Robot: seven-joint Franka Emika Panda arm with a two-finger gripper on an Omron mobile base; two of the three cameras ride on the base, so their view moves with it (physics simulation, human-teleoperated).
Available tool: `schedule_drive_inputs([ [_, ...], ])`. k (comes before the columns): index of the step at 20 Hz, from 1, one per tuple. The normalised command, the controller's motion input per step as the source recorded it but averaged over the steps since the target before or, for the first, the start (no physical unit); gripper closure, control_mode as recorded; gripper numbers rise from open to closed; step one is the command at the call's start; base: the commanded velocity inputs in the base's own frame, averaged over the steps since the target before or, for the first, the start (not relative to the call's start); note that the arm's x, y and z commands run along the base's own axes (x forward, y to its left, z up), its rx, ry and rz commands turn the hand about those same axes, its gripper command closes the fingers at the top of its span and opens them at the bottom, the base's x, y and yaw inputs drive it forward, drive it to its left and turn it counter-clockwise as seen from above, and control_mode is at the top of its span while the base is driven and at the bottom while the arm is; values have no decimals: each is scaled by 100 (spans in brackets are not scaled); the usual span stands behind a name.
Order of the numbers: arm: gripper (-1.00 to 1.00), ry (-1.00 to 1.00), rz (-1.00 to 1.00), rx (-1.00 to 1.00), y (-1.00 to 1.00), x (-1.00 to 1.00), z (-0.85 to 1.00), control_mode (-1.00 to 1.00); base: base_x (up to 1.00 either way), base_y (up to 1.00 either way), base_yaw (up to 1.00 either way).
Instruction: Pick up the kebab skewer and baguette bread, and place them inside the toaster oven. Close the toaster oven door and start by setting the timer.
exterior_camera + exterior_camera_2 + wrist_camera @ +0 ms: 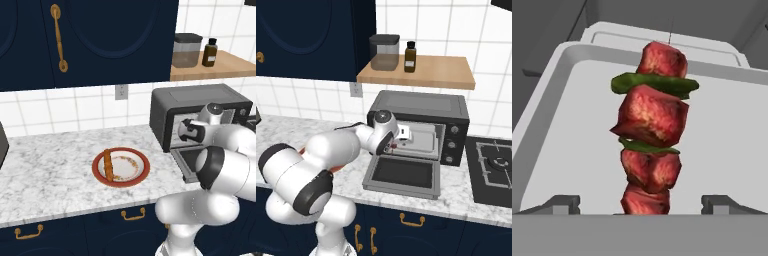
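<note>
Inside the toaster oven [421, 117], the pincer [640, 202] stands spread wide, gripping nothing; the kebab skewer [653, 134] lies between its tips on the pale tray [722, 150], apparently deposited there. Baguette bread [107, 164] awaits on the plate [140, 175], door [403, 175] lowered for access.

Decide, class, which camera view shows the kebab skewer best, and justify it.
The hand view: the kebab skewer sits close up over a pale tray, its red chunks and green slices plain. The right base view gives just a small red speck at the oven mouth; the left base view gives nothing clear.
</note>
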Motion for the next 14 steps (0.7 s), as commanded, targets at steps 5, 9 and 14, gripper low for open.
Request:
schedule_drive_inputs([
  [5, -100, 1, 2, -12, 19, -6, -16, -100, 0, 0, 0],
  [9, -100, 1, 3, -3, 0, 0, -1, -100, 0, 0, 0],
  [14, -100, 6, 6, 0, 0, 0, -2, -100, 0, 0, 0],
])
